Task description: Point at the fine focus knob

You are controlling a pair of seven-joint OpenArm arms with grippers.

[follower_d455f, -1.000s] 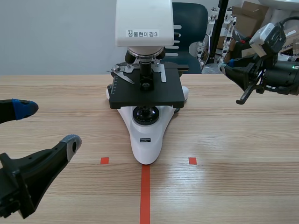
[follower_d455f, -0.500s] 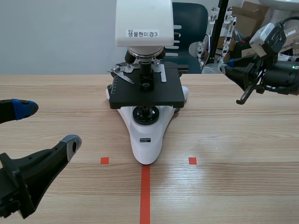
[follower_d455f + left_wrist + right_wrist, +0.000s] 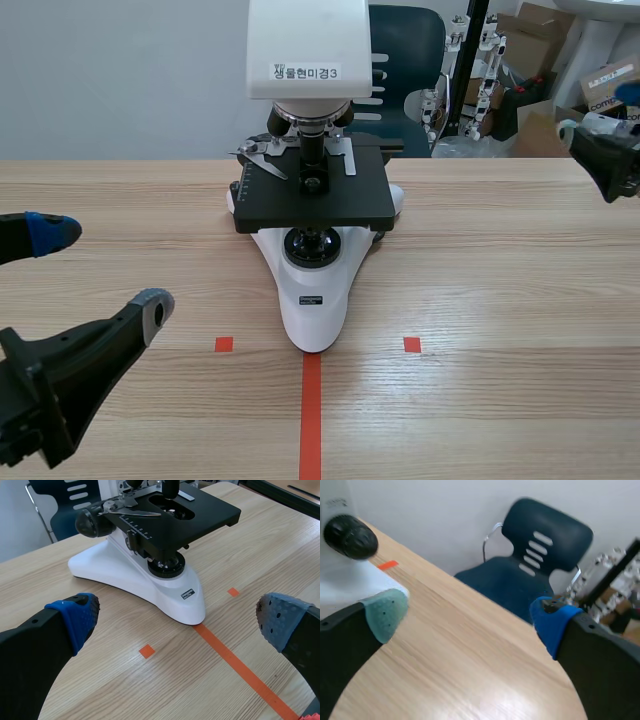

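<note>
At the left, the left gripper (image 3: 98, 268) stands high over the table (image 3: 500, 280) with its fingers wide apart, holding nothing; one pad is blue, the other grey.

Ahead of it, on the centre tape line, stands the white microscope (image 3: 312, 290). We read one label (image 3: 307, 72) on its head: "생물현미경3". A small black plate (image 3: 313, 299) on the base carries print too small to read. The black stage (image 3: 190, 510) bears a graduated scale along its edge.

The focus knobs sit low on the body, behind the stage. The left-side focus knob (image 3: 91, 522) is black and lies just behind the stage corner and its metal clip. The right-side focus knob (image 3: 350, 536) shows ahead of the right gripper's grey-green pad. We cannot separate the fine part from the coarse part on either.

Behind the table stand a dark blue chair (image 3: 405, 50) and cardboard boxes (image 3: 535, 40); one box reads "comp", the rest cut off.

At the right edge, the right gripper (image 3: 470, 617) is raised, fingers apart and holding nothing, well apart from the microscope.
</note>
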